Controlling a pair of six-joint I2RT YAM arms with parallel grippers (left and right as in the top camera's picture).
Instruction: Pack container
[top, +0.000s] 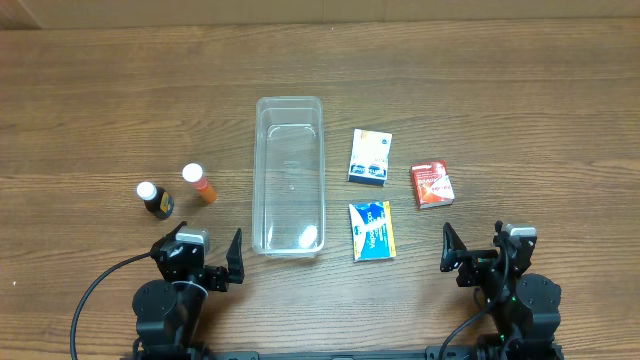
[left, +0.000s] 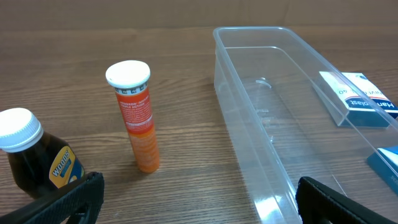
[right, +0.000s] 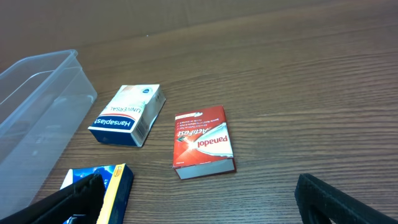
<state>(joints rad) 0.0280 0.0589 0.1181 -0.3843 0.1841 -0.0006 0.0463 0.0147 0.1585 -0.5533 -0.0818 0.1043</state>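
The container (top: 290, 190) lies empty in the middle of the worktop (top: 100, 80), its long sides running away from the arms. An orange tube (top: 198, 184) and a dark bottle (top: 155, 200) stand to its left, and three small boxes lie to its right: a white-and-blue box (top: 370, 157), a red box (top: 432, 185) and a blue box (top: 372, 231). The left claw (top: 203, 258) and the right claw (top: 485, 255) sit near the front edge, each spread wide and holding nothing. The container looks light and thin-walled, stiff at the rim but likely to flex lower down, and smooth enough to skid on the wood if nudged — so should it need steadying, a pinch over the rim of a long wall seems the safest hold.
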